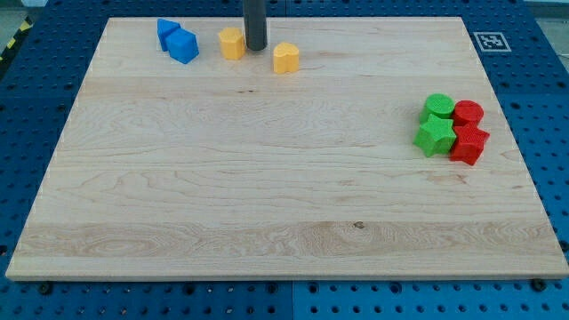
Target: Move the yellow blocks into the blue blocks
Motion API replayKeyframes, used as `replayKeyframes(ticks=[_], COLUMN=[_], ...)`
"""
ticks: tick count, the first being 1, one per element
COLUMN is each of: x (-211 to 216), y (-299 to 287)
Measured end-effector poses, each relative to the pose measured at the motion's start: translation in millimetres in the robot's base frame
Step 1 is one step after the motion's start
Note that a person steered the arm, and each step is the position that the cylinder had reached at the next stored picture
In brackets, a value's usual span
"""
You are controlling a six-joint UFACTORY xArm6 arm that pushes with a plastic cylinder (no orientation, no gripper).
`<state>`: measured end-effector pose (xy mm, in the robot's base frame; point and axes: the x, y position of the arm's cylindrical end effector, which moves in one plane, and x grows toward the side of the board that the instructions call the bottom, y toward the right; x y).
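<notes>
board [284,222]: big wooden slab, holds everything
red/green clump [452,129]: far right, two green blocks and two red ones all bunched up, touching
blue blocks [178,40]: far left, pair touching
yellow blocks [233,43]: right of the blues, one either side of my tip
my tip [256,48]: plain rod, nothing clamped, just beside the left yellow

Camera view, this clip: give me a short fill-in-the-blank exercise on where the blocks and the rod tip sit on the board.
1. My tip stands between the two ____ blocks, one on its left in the view, the other on its right.
2. The two blue blocks sit at the view's top ____.
3. The green blocks touch the ____ blocks near the view's right edge.
Missing words: yellow; left; red
</notes>
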<state>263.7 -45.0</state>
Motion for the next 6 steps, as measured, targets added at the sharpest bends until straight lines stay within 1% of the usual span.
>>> replayKeyframes(ticks=[1, 2, 3, 4, 6], x=[9.7, 12.7, 1.0, -25.1, -35.2], y=[5.2, -12.5, -35.2, -56.5, -65.6])
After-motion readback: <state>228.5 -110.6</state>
